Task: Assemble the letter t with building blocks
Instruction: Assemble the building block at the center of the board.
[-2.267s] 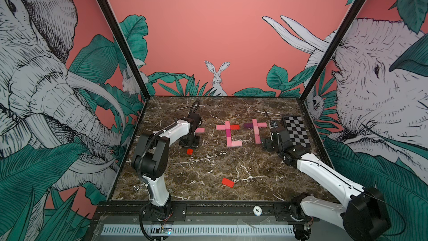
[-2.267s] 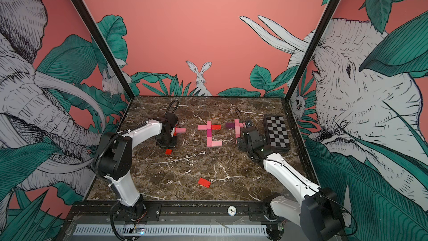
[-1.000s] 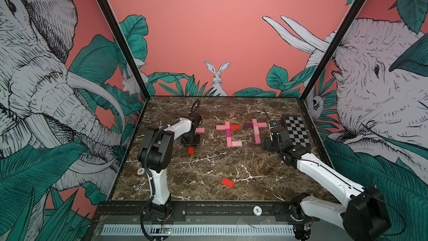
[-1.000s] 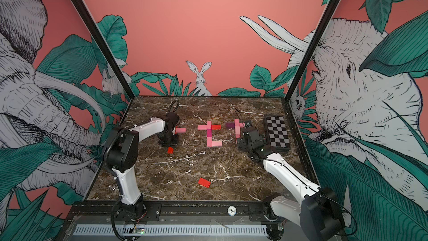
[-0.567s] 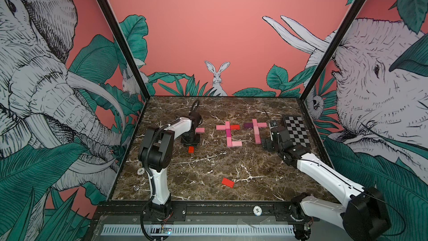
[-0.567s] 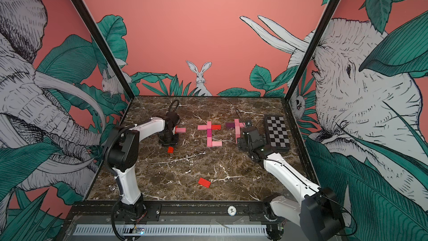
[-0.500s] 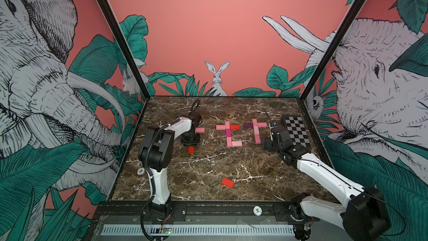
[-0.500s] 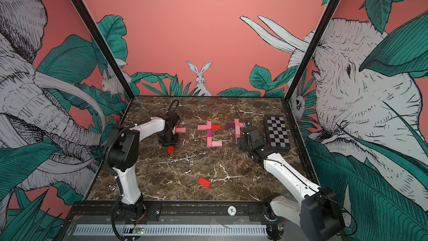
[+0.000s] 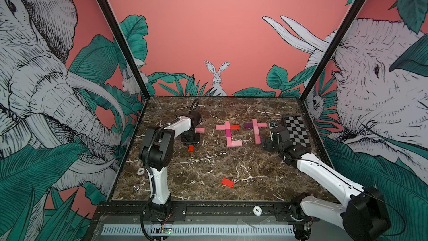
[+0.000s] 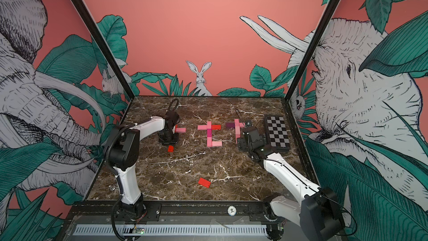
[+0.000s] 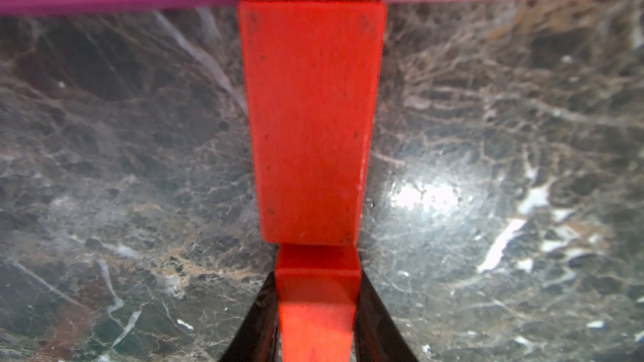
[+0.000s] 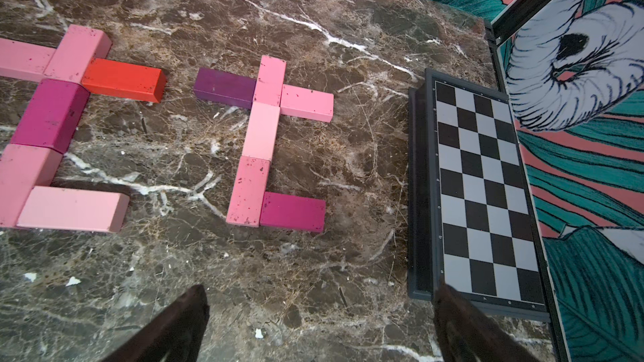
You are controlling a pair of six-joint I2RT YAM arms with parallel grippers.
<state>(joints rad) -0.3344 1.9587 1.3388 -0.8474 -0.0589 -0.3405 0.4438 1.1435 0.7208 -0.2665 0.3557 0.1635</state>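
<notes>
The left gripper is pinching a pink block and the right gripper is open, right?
No: the left gripper pinches a red block, not pink, as the left wrist view shows. The right gripper is open.

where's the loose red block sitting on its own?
In both top views the loose red block lies alone on the marble table near its front edge, roughly central, well in front of the middle t.
</notes>
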